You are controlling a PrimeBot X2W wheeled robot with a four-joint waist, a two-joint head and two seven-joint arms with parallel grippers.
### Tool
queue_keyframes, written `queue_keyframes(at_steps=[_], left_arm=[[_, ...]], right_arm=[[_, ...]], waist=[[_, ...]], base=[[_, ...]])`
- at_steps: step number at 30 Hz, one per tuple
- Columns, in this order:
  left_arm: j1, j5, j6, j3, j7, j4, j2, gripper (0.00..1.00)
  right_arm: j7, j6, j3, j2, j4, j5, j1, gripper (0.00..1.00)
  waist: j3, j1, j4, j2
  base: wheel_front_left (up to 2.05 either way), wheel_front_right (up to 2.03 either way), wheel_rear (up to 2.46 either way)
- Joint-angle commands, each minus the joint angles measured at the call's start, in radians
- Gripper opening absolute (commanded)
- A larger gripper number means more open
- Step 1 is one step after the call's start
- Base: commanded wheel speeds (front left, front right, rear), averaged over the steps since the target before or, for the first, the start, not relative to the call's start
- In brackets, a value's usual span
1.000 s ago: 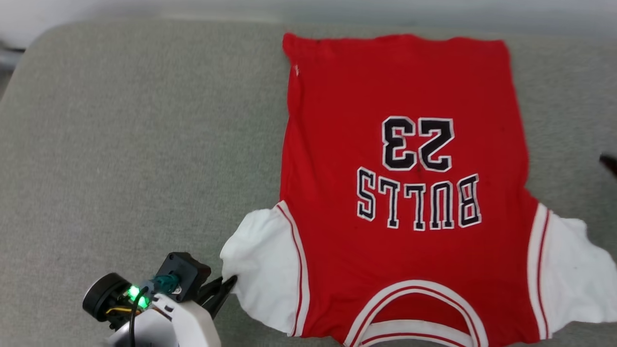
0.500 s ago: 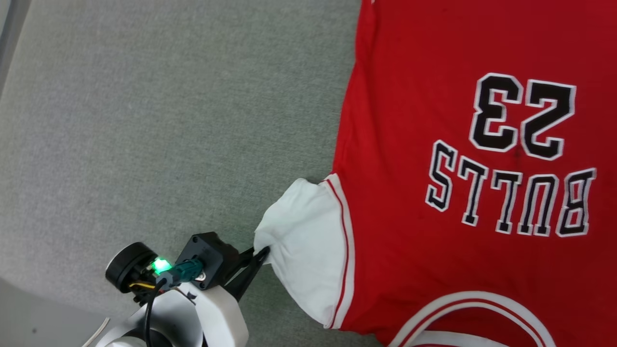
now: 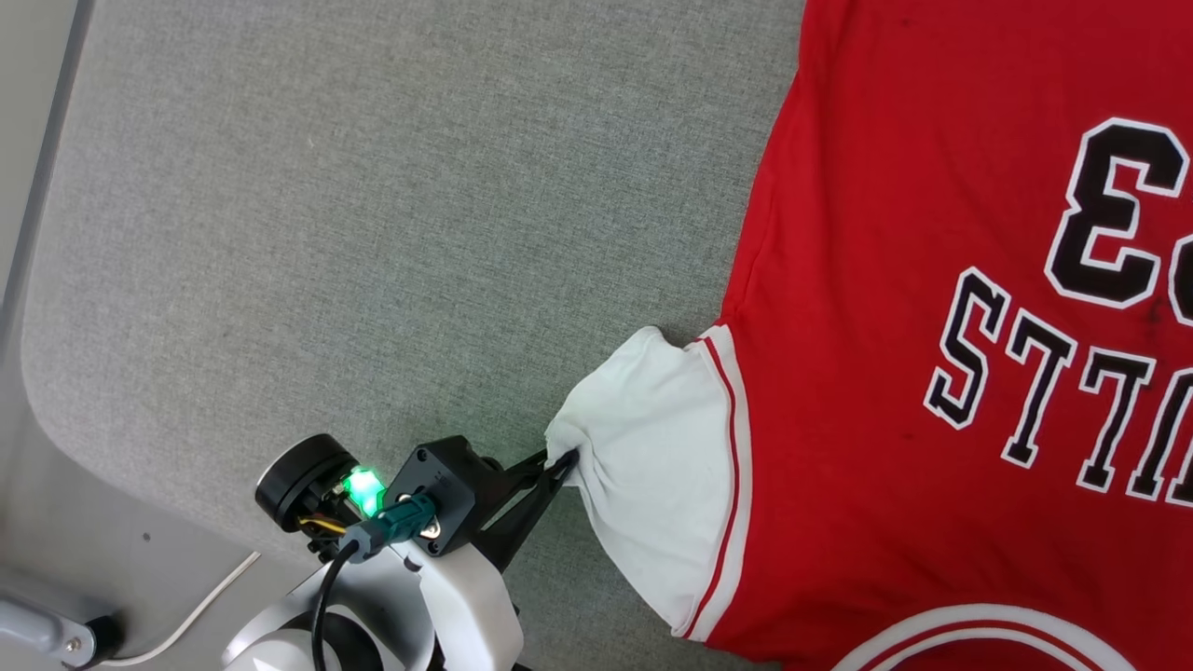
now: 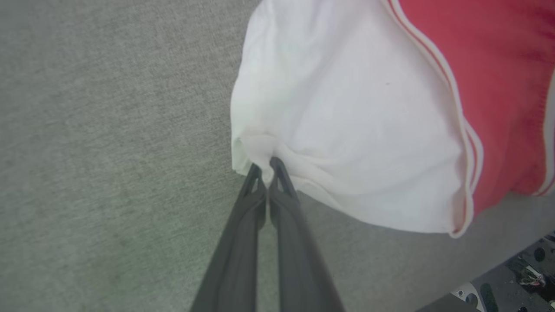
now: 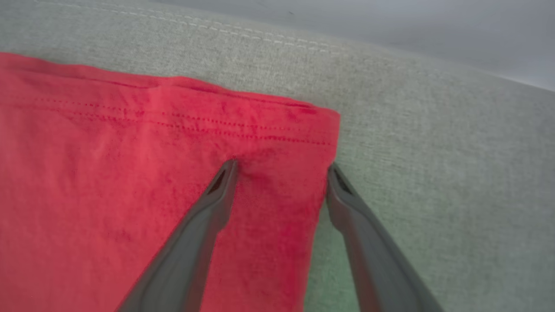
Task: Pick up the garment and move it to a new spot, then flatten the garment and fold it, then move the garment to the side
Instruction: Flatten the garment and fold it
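The garment (image 3: 932, 280), a red jersey with black-and-white lettering, lies flat on the grey cushion, with its white sleeve (image 3: 652, 485) pointing left. My left gripper (image 3: 564, 458) is shut on the outer edge of that sleeve; in the left wrist view its fingertips (image 4: 267, 167) pinch a bunched fold of the white sleeve (image 4: 347, 130). In the right wrist view my right gripper (image 5: 282, 167) stands open over a hemmed corner of the red garment (image 5: 130, 173). One finger is above the fabric and the other at its side edge. Nothing is gripped there.
The grey cushion (image 3: 373, 233) stretches wide to the left of the garment. Its rounded edge (image 3: 37, 373) runs down the left, with a pale surface and a white cable (image 3: 196, 615) beyond it. A stitched seam (image 5: 217, 30) marks the cushion's far edge.
The head camera has swung and closed in, so the jersey now sits further right and larger in the picture. My left gripper stays shut on the sleeve edge.
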Motion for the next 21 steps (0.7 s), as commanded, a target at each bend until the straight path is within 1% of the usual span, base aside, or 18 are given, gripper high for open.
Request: queue_keyframes(at_steps=[1,5,6,7,13,21], left_arm=[[-0.013,0.005,-0.002,-0.002,-0.007,0.005,-0.005,0.0],[-0.015,0.003,-0.002,-0.006,-0.015,0.014,-0.011,0.0],[-0.015,0.003,-0.001,-0.006,-0.017,0.016,-0.011,0.0],[-0.015,0.003,-0.001,-0.007,-0.019,0.018,-0.011,0.0],[-0.015,0.0,0.003,-0.006,-0.024,0.028,-0.008,0.0],[-0.017,-0.002,0.006,-0.005,-0.028,0.044,-0.003,0.0]], right_arm=[[0.002,0.0,0.019,0.004,0.023,-0.004,0.005,1.0],[0.013,0.0,0.056,0.016,0.063,0.023,0.033,1.0],[0.027,0.0,0.067,0.018,0.072,0.029,0.044,0.88],[0.036,0.001,0.082,0.014,0.074,0.034,0.057,0.0],[0.041,0.0,0.102,-0.023,0.062,0.062,0.102,0.0],[0.02,-0.001,0.099,-0.043,0.058,0.08,0.159,0.0]], waist=[[0.006,-0.0002,0.005,0.0],[0.011,-0.0002,0.01,0.0],[0.011,-0.0002,0.01,0.0],[0.011,-0.0002,0.011,0.0],[0.001,-0.0002,0.009,0.0],[-0.042,-0.0002,-0.02,0.0]], base=[[0.0,0.0,0.0],[0.0,0.0,0.0],[0.0,0.0,0.0],[0.0,0.0,0.0],[0.0,0.0,0.0],[0.0,0.0,0.0]])
